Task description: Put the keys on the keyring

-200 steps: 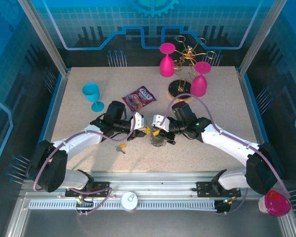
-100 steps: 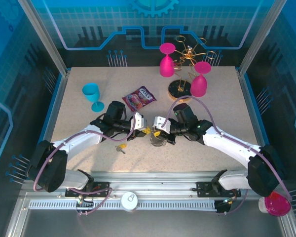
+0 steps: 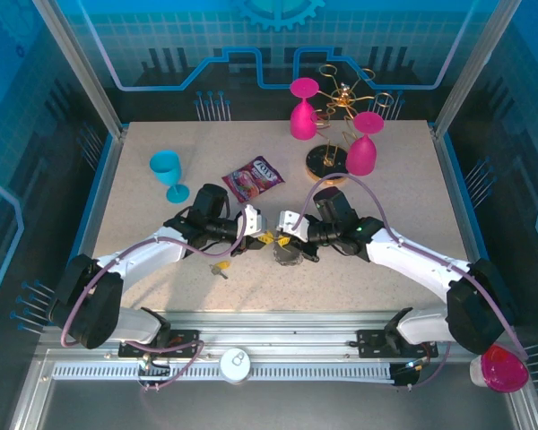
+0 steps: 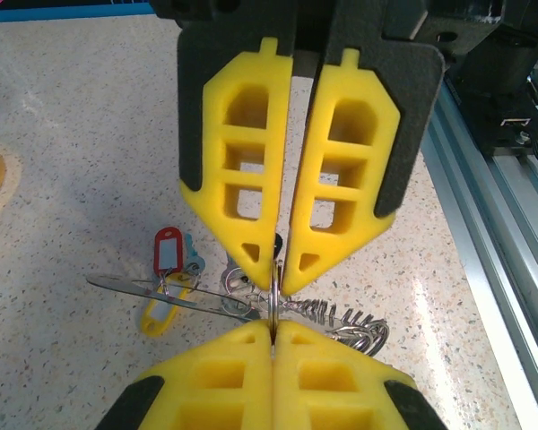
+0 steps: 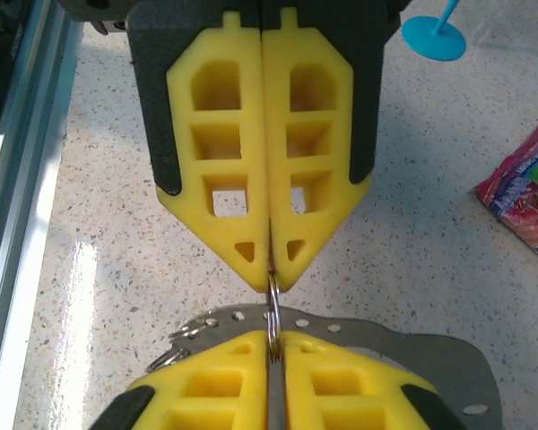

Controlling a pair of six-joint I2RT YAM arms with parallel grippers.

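At the centre of the counter (image 3: 394, 179), your two end effectors meet tip to tip. The left end effector (image 4: 278, 269) has its pads together, clamped on a thin metal ring seen edge-on, which I take to be the keyring (image 4: 274, 300). The right end effector (image 5: 271, 269) is still slightly open around that same ring from the opposite side. The ring stands upright between them, its plane running along the line that joins the two tips, at 12 to 6 o'clock in both wrist views.

From that pinch point, the keys (image 4: 168, 251) lie on the counter at about 9 o'clock in the left wrist view. A red tag and a yellow tag sit close together there, and the yellow one's long axis runs from 1 to 7 o'clock. From above, a yellow-tagged key (image 3: 220, 267) rests at 8 o'clock from the tips, just beside the left forearm, so the left arm looks the nearer. In my judgement one end effector would have to move away before you can fetch a key.

Your left wrist camera gives you the keys and a beaded chain (image 4: 341, 318) lying under the ring. Your right wrist camera gives a silvery perforated plate (image 5: 412, 349) below the ring and a snack packet (image 5: 529, 193) at 3 o'clock. From above, the ring is too small to make out.
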